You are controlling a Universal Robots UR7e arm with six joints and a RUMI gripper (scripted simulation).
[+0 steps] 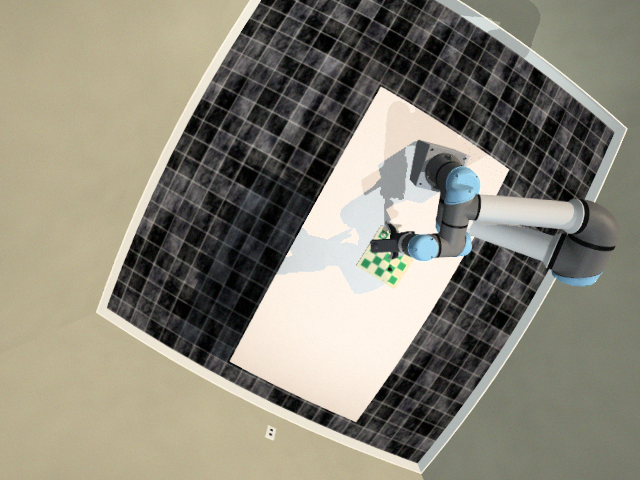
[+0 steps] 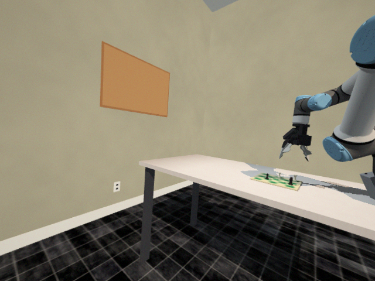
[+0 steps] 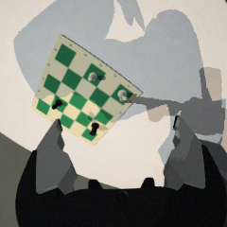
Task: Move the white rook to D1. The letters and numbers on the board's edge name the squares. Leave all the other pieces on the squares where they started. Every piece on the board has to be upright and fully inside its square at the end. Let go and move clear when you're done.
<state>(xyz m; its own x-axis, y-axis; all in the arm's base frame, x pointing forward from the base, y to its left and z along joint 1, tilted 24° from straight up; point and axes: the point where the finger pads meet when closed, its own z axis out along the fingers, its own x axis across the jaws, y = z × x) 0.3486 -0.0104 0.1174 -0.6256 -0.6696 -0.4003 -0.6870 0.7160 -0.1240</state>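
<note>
Exterior view: the end effector (image 2: 293, 158) (image 3: 117, 118) hangs fully open, gripping nothing, above the board (image 1: 366, 264) (image 2: 277, 184) (image 3: 63, 85). Two white pieces stand nearer one long bench (image 1: 310, 330) (image 2: 211, 172) edge; which is the rook, I cannot tell.

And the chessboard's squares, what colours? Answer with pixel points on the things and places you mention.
Green and pale cream, checkered, on the chessboard (image 1: 366, 263) (image 2: 273, 181) (image 3: 72, 79); clearest in the wrist view.

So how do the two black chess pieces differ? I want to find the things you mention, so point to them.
The big black piece (image 2: 290, 181) (image 3: 95, 128) looks taller and thicker than the small black piece (image 1: 390, 268) (image 2: 266, 176) (image 3: 57, 103). The big black piece occupies a corner square; the small black piece isn't in a corner. Both stand upright on the board (image 1: 378, 272) (image 2: 257, 178) (image 3: 65, 55).
</note>
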